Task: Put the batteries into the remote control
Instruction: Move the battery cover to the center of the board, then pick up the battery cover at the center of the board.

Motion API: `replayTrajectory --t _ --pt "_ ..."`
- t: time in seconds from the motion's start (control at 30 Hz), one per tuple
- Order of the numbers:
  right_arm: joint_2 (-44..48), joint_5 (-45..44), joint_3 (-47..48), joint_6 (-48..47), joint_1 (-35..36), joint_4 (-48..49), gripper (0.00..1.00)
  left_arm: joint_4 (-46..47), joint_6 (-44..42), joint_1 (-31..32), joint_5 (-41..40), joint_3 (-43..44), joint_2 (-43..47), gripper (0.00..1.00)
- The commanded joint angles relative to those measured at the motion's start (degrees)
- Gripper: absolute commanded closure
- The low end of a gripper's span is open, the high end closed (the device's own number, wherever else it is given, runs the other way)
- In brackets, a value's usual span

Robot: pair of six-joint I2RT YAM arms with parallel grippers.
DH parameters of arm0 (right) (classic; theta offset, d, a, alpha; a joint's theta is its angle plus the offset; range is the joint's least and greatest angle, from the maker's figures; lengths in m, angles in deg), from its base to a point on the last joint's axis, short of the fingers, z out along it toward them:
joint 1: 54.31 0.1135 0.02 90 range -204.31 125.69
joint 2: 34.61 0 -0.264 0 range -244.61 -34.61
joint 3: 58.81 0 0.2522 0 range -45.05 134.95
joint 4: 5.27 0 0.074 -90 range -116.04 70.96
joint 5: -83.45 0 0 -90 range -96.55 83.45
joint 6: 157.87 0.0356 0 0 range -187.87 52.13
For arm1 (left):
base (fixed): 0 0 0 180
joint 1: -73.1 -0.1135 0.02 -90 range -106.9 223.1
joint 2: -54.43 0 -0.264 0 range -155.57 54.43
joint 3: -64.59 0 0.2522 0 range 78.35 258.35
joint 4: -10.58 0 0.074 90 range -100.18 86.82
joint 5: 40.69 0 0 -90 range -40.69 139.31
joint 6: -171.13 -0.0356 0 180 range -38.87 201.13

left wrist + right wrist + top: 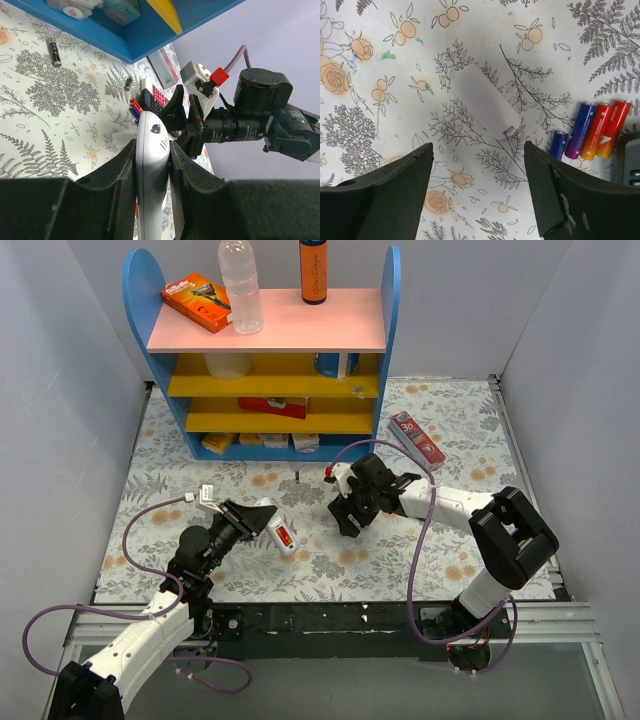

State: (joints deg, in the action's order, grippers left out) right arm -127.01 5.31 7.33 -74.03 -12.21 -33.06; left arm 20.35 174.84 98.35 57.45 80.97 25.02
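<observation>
**White remote clamped left, batteries loose on the counter**

White remote [152, 170] is pinched by the left pincer [152, 149], jaws pressed on its long sides. It looks lifted off the floral counter [330, 565], with its far end toward the right arm. Right pincer [477, 150] is spread wide with nothing between the jaws. It hangs over a white oblong lid [485, 102], probably the battery cover, lying flat. Batteries [590, 132]: four cells in a row near that lid, touching side to side, two blue and two red-orange, next to the edge of a dark remote [627, 162]. Two black cells lie well apart, near the shelf unit [392, 310].

Risks, my read:
- The cells touch each other, so closing on one could roll or drag a neighbour, or pick up two.
- Their thin round bodies could easily slip or tilt in the jaws.
- The right pincer sits over the lid, not the cells, so lowering here would shove the lid.
- The white remote is gripped by its sides only, so pressing a cell in could twist it.
- A polarity mix-up is possible.

Containers:
- Battery bay of the white remote: cannot tell if anything is in it. The top view shows a red patch on the remote, unclear what.
- Shelf unit: the pink top carries an orange box [197, 302], a clear bottle [240, 285] and an orange bottle [313, 270]. The blue bottom shelf holds small packs, too small to name.
- Red-and-white box [417, 438]: on the counter beside the shelf unit.
</observation>
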Motion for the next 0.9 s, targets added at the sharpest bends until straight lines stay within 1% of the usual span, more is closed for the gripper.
replayTrajectory --t 0.0,0.23,0.4,0.6,0.67,0.77,0.83,0.87 --pt "-0.1 0.0 1.4 -7.7 0.2 0.8 0.21 1.2 0.2 0.1 0.0 -0.6 -0.4 1.0" --pt "-3.4 3.8 5.2 -12.6 0.2 1.1 0.21 0.8 0.1 0.1 -0.1 -0.4 -0.1 1.0" --pt "-6.3 4.5 6.9 -13.7 0.2 -0.7 0.22 0.9 0.1 0.1 0.0 -0.5 -0.2 1.0" --pt "-6.3 5.5 6.0 -13.6 0.7 -3.4 0.26 1.1 0.2 0.1 0.1 -0.5 -0.3 1.0" --pt "-5.6 5.6 5.5 -13.4 1.4 -4.0 0.28 1.2 0.2 0.2 0.1 -0.6 -0.4 1.0" --pt "-4.5 5.3 4.0 -12.8 2.9 -3.8 0.29 1.6 0.6 0.1 0.2 -0.7 -0.6 1.0" --pt "-3.9 3.8 3.0 -12.0 4.0 -3.5 0.31 1.6 0.8 0.2 0.4 -0.7 -0.6 1.0" --pt "-3.8 3.2 2.8 -11.7 4.4 -3.4 0.35 1.5 0.7 0.1 0.4 -0.7 -0.5 1.0"
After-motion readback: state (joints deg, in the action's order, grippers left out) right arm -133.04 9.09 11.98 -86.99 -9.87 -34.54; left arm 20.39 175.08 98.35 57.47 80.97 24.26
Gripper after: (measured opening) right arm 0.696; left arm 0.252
